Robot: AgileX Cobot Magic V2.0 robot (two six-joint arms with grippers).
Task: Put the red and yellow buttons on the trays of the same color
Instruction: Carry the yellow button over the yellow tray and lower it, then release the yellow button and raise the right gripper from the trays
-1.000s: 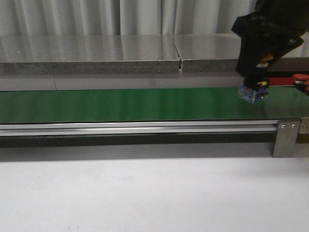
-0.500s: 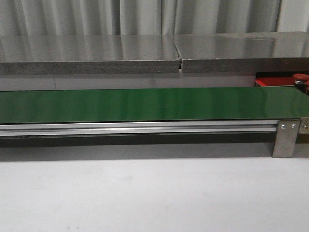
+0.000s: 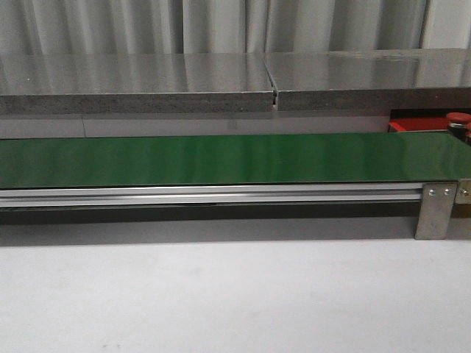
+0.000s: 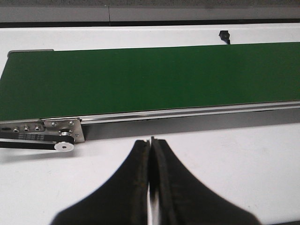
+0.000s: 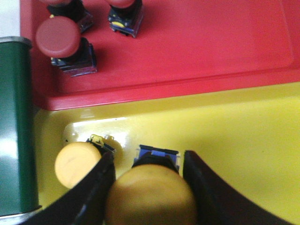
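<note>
Gripping an upright yellow button (image 5: 150, 199), cap up, right claw (image 5: 149, 185) over yellow tray (image 5: 243, 140).

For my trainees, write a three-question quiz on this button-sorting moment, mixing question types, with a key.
1. True or false: the green belt carries a button in the front view.
2. Multiple choice: the right gripper has its fingers on either side of a
A. red button over the red tray
B. yellow button over the yellow tray
C. yellow button over the red tray
3. Fill in: the left gripper, above the white table, is ____.

Key
1. False; the belt is bare.
2. B. The held yellow button sits over the yellow tray, beside another yellow button; red buttons stand on the red tray.
3. shut
</note>
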